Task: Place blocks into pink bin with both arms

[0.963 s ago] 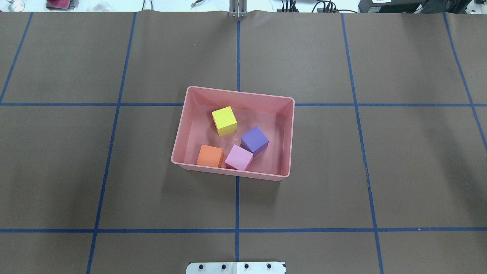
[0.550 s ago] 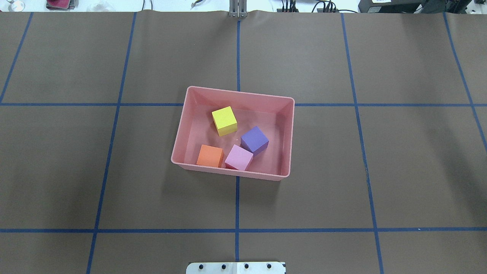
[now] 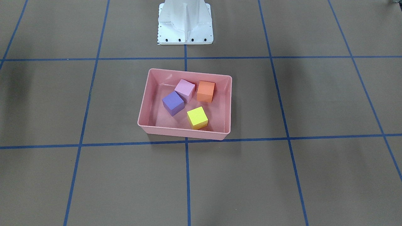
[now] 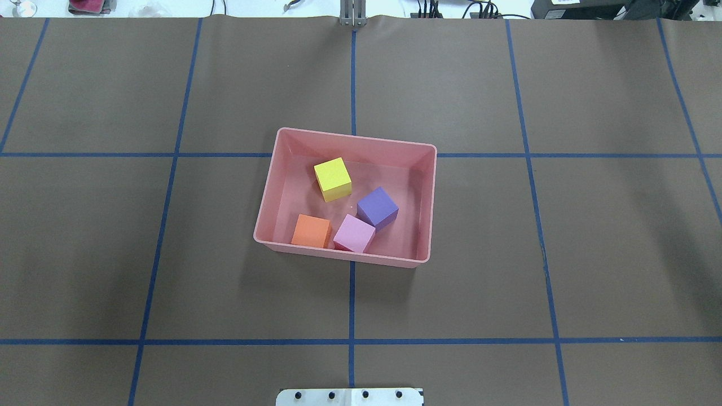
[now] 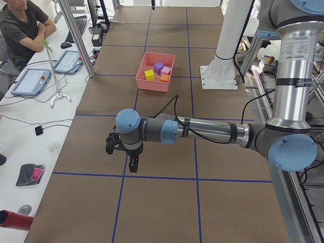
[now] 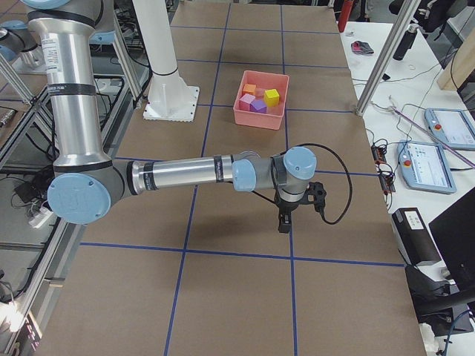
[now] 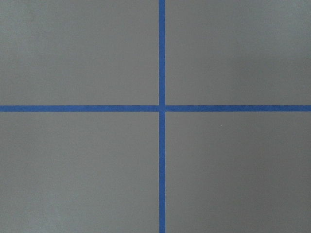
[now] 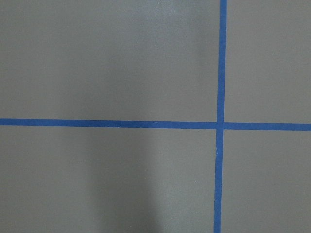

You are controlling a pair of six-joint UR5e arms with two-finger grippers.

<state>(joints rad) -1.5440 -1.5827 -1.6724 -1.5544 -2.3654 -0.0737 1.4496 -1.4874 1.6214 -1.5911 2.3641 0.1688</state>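
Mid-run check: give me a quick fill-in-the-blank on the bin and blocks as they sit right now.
1. The pink bin holds ____ blocks.
2. The light pink block sits between the orange block and the ____ block.
3. Of the blocks, the one farthest from the robot's base is the ____ one.
4. The tape lines on the table are ____.

Missing words: four; purple; yellow; blue.

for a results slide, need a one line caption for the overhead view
Yellow block, purple block, orange block and light pink block all sit inside the pink bin.
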